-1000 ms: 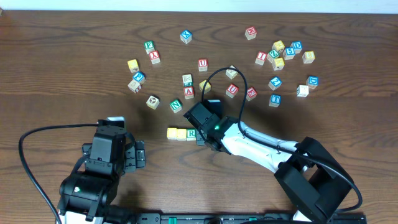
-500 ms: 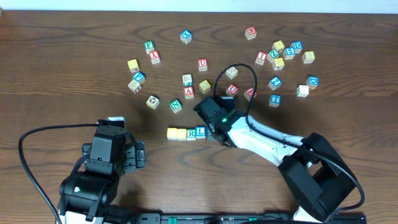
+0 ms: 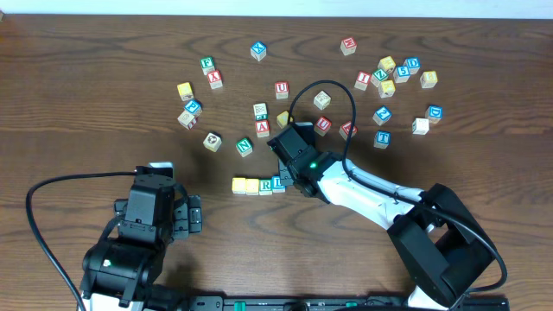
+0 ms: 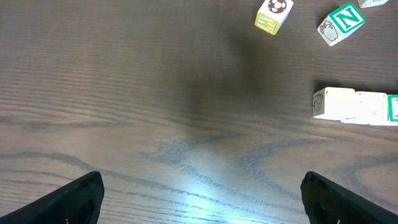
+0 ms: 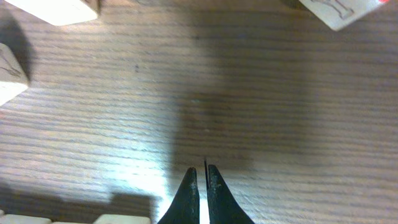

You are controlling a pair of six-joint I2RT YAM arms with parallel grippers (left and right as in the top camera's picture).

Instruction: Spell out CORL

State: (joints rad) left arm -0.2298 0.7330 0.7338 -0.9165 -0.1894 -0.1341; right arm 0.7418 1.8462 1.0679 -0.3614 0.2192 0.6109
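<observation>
Left arm point(image 3: 143, 220) is sitting folded back, left gripper point(image 4: 200, 198) gaping wide, facing downward; right arm point(image 3: 363, 194) is lying stretched forward-left, right gripper point(image 5: 200, 183) pinching fully closed, empty

Right pincer point(image 5: 200, 171) has drawn back from L cube point(image 3: 277, 182).

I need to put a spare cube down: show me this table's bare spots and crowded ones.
Bare: the table left of the leftmost yellow cube; also the strip below the row of four cubes, between the left arm and right arm. Crowded: the scattered cubes at top right and middle.
</observation>
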